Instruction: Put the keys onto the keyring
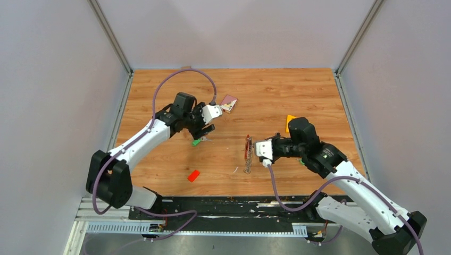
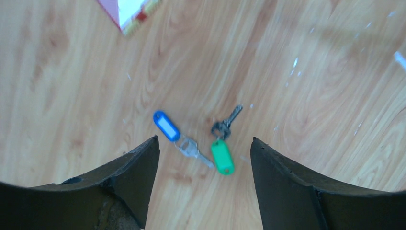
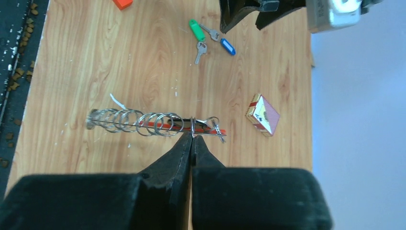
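Left of centre on the tabletop [image 1: 298,90] lie the keys [image 2: 191,147], flat and loose, with the green tag [image 2: 221,156] and blue tag [image 2: 166,125] close together and a darker key touching the green one. I've got the left gripper [image 2: 204,140] hovering right over them, jaws wide with nothing between, straddling the bunch for a pick. The keyring [image 3: 143,123] hangs above the tabletop, well apart to the right. The right gripper [image 3: 192,139] is pinched tight on one loop, I'd say to steady it for threading. Next: drop and close on one key.
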You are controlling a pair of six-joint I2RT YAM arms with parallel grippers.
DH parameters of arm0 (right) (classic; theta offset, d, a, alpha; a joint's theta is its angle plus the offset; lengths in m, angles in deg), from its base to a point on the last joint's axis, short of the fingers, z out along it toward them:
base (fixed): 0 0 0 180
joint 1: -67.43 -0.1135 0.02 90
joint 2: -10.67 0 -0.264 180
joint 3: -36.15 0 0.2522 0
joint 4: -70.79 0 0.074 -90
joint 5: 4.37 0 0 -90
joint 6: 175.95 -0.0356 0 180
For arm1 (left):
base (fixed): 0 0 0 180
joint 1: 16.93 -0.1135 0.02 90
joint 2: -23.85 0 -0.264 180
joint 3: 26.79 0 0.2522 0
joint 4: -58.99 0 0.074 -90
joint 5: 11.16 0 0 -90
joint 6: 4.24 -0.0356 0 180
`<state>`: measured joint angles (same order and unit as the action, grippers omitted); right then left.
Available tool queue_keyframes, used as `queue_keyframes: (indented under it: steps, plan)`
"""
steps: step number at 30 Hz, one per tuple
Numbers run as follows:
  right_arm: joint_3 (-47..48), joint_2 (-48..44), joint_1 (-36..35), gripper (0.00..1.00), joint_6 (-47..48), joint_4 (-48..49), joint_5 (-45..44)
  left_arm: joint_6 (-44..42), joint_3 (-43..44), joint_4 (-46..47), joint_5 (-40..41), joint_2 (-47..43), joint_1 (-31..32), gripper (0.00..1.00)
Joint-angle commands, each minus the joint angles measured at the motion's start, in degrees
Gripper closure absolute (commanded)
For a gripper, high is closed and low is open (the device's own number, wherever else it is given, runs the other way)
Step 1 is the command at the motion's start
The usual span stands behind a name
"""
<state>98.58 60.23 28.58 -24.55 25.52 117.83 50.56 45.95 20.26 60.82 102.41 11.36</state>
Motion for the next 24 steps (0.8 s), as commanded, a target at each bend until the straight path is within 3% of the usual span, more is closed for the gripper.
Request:
queue_keyframes:
  steps: [1,7,13,24]
  plan:
    - [-0.9,-0.3,0.7,1.0,-4.2,0.6,3.1,-5.1,2.0,-10.4,0.8,4.8,-2.9,0.25]
    - [-2.4,-0.5,1.8,1.0,-5.3,1.6,3.5,-17.2,-0.2,-7.9,-0.2,8.5,-4.4,0.3]
    - [-2.8,0.6,2.0,1.0,-5.4,1.7,3.5,-27.4,6.6,-13.5,-3.1,18.8,-5.5,0.37]
    - [-3.8,1.2,2.2,1.0,-5.2,1.8,3.2,-35.6,11.3,-16.4,-3.9,25.2,-5.6,0.48]
